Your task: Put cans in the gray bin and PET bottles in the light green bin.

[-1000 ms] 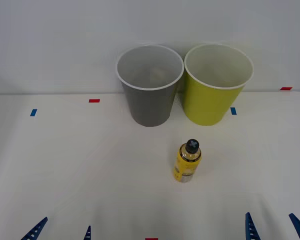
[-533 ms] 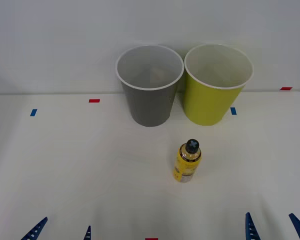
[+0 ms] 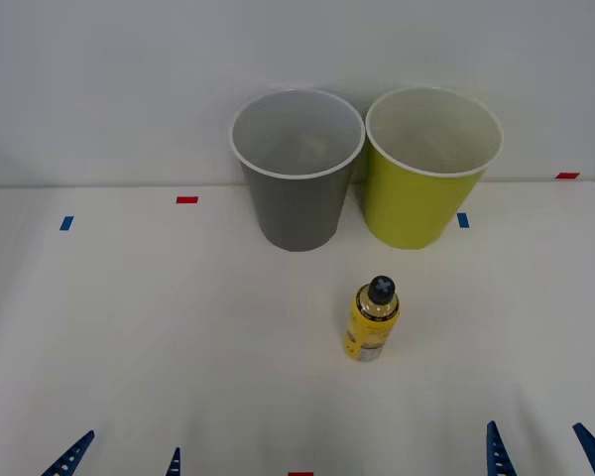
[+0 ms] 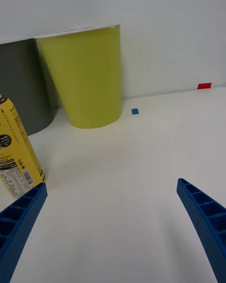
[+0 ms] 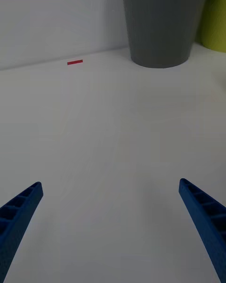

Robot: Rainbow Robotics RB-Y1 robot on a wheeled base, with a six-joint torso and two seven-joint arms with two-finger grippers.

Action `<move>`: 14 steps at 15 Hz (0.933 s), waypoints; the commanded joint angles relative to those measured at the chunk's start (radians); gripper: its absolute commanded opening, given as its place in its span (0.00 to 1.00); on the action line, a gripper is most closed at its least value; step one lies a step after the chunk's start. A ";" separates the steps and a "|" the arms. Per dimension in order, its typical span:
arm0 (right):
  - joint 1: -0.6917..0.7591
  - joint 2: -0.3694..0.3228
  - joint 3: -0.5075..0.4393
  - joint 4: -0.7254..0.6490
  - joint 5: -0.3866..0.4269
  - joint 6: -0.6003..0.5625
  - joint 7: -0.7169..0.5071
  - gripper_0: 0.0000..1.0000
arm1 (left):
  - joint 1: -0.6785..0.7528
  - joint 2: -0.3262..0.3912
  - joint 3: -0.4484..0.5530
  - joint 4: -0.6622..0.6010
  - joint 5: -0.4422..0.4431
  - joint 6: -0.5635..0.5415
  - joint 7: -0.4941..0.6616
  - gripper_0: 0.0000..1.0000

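The gray bin (image 3: 297,169) and the light green bin (image 3: 431,167) stand side by side at the back of the white table, against the wall. A small PET bottle (image 3: 373,319) with a yellow label and black cap stands upright in front of them, between the two. My right gripper (image 3: 540,454) is open at the near right edge, with the bottle (image 4: 16,151) just off one finger and the light green bin (image 4: 87,75) farther on. My left gripper (image 3: 124,456) is open at the near left edge, facing the gray bin (image 5: 162,21). No cans are in sight.
Small red tape marks (image 3: 186,199) and blue tape marks (image 3: 66,223) dot the white tabletop (image 3: 178,327). A pale wall rises right behind the bins. Another red mark (image 3: 567,176) lies at the far right.
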 commanded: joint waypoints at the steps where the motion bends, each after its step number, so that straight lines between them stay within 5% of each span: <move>1: 0.000 0.000 0.000 0.000 0.000 0.000 0.000 0.95 | 0.000 0.000 0.000 0.000 0.000 0.000 0.000 1.00; 14: 0.000 0.000 0.000 0.000 0.000 0.000 0.000 0.96 | 0.000 0.000 0.000 0.000 0.000 0.000 0.000 1.00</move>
